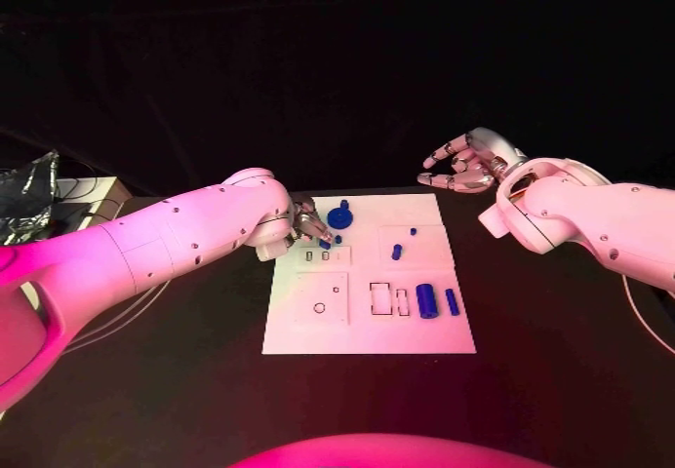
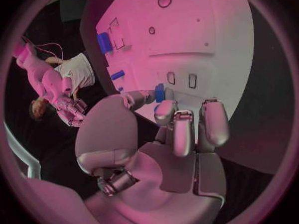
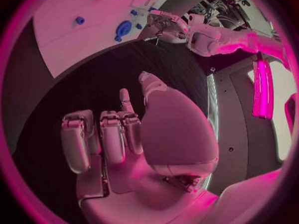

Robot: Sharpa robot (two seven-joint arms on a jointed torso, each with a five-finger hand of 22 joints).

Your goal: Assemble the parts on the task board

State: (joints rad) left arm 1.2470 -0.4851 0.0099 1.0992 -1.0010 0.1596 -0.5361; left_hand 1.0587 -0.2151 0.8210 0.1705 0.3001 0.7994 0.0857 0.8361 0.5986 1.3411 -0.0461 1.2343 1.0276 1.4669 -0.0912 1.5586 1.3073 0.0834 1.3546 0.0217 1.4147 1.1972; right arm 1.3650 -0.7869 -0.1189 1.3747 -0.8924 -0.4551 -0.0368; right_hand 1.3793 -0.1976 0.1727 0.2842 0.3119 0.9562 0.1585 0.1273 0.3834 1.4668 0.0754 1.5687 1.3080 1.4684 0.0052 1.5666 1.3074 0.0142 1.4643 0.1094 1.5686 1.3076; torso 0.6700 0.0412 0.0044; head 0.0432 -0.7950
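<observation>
One white task board point(image 1: 369, 331) lay in the middle of the black table point(image 1: 563, 390). On it I counted about seven blue parts in the head view: a round disc-shaped part point(image 1: 340, 216) near the far edge, a tiny peg point(image 1: 413, 231), a short upright pin point(image 1: 397, 252), a thick cylinder point(image 1: 426, 300) and a slimmer rod point(image 1: 452, 301) side by side at the right, a very small piece point(image 1: 337, 239) just beside the left fingers, and one small block point(image 1: 325, 244) in the left hand's fingertips. Several outlined rectangular slots and small round holes marked the board; no writing or label could be read on it.

The left hand point(image 1: 305, 226) reached over the board's far left part, and the wrist view showed its thumb and a finger pinching the small block point(image 2: 159, 92) just above two small slots. The right hand point(image 1: 468, 164) hung beyond the board's far right corner, well apart from every part, its fingers loosely curled and spread, grasping nothing
</observation>
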